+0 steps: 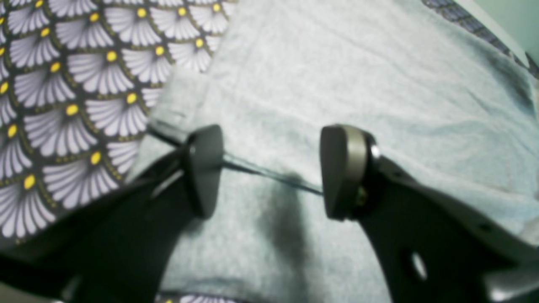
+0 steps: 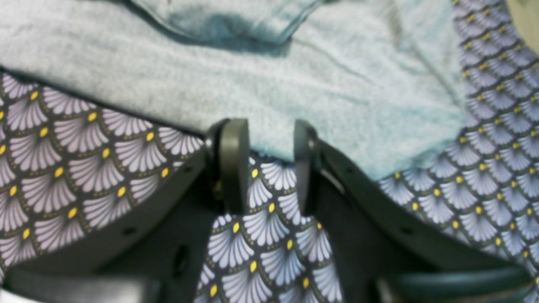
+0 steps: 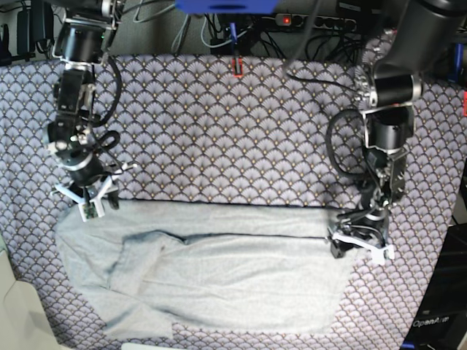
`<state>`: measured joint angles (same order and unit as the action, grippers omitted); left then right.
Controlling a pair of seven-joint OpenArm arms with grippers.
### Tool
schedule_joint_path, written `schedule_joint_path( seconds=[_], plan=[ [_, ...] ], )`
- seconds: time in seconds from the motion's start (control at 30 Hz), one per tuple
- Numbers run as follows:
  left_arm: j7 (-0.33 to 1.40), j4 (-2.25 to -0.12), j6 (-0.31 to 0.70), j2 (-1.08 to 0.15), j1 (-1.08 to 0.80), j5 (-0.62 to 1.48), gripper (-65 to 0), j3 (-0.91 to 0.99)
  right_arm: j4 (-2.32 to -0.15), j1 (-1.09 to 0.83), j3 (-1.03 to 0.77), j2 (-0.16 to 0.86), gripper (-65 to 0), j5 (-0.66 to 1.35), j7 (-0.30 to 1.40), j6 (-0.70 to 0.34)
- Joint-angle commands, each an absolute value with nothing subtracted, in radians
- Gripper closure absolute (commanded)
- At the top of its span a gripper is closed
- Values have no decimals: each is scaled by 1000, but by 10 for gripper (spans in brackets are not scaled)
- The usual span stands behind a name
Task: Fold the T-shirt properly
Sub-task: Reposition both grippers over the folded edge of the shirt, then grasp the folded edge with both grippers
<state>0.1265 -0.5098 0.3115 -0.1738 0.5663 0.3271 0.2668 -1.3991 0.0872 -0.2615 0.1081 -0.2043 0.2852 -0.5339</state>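
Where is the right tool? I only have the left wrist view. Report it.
Observer: The right tool is at the T-shirt's far corner, at the opposite end from the left tool.
Operator: Give me its jaw state.
Observer: Open. The patterned cloth shows between the jaws, and the shirt's edge is at their tips.
Operator: Describe the whole shirt.
Observer: It lies as a long band, with a flap folded over near the right tool's end.
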Motion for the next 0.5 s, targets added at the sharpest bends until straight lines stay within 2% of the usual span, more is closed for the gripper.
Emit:
schedule_joint_path(
  seconds=[0.0,0.47],
  plan=[
    [99,-519,320,-185,605,338,-362,269,-1429,105,-263,119,-200,-194,259,-532],
    [104,-527,320,-193,585,341,-362,269,-1443,102,-263,119,-200,-191,300,-533]
  ],
)
